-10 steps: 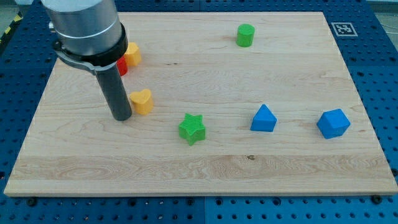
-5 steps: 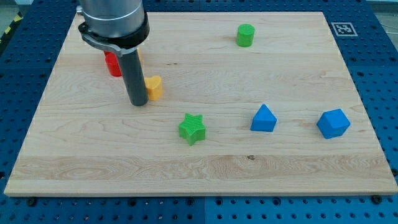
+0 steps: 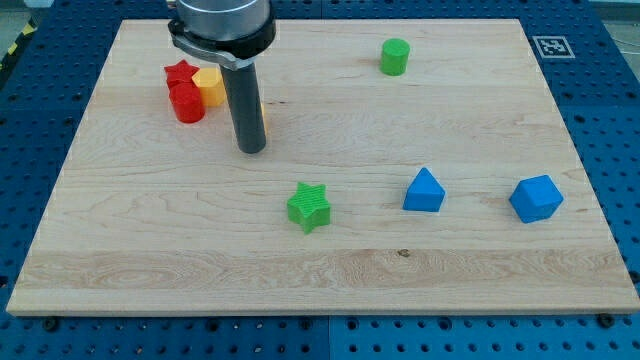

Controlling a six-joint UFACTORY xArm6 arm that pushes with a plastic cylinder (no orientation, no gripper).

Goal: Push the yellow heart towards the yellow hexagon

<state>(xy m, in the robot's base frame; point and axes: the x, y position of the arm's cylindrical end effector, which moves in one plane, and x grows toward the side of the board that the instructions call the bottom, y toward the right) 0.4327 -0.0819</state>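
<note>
The rod point(image 3: 247, 105) covers nearly all of the yellow heart point(image 3: 262, 112); only a thin yellow sliver shows at the rod's right edge, so its shape cannot be made out. The red cylinder point(image 3: 187, 103) overlaps the yellow hexagon point(image 3: 209, 86) and the red star point(image 3: 179, 73). The arm's upper housing is cut off by the view's top.
</note>
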